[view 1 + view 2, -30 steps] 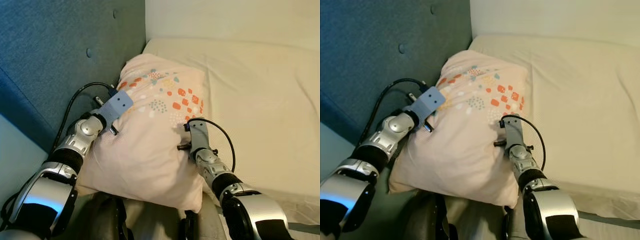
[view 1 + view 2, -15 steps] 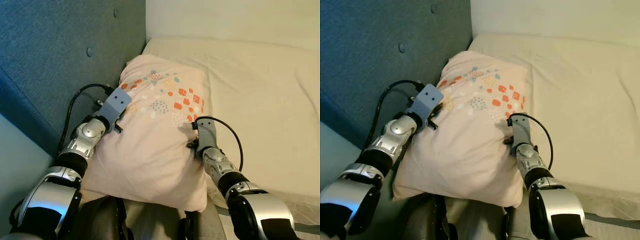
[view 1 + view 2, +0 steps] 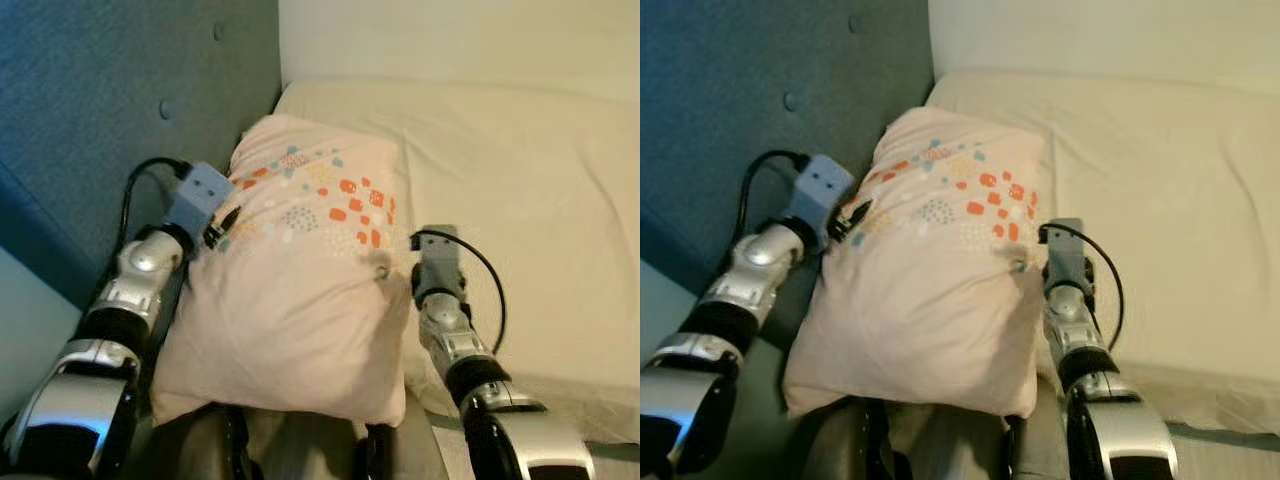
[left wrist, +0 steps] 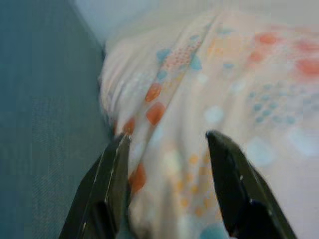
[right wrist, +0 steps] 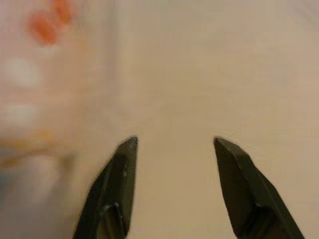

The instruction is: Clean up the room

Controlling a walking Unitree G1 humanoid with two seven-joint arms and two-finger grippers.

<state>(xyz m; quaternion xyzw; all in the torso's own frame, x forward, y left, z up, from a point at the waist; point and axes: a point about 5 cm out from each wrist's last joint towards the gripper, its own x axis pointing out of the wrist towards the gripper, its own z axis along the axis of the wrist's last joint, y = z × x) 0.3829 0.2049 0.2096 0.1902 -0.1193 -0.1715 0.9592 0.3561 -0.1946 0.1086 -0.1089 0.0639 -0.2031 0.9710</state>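
Right gripper [image 5: 172, 186] now off the pillow [image 3: 300, 290], fingers spread over the sheet [image 3: 520, 170]; left gripper [image 4: 172, 186] spread against its centre-left edge; soft, light, best pinched at an edge.

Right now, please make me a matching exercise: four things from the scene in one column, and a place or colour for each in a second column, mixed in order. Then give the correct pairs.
Things:
1. pillow
2. headboard
3. left end effector
4. right end effector

Descriptions:
A. padded blue-green surface with buttons
B. open, at the pillow's edge beside the headboard
C. pale pink with orange and teal spots
D. open, over the cream mattress, beside the pillow

Pairs: 1-C, 2-A, 3-B, 4-D
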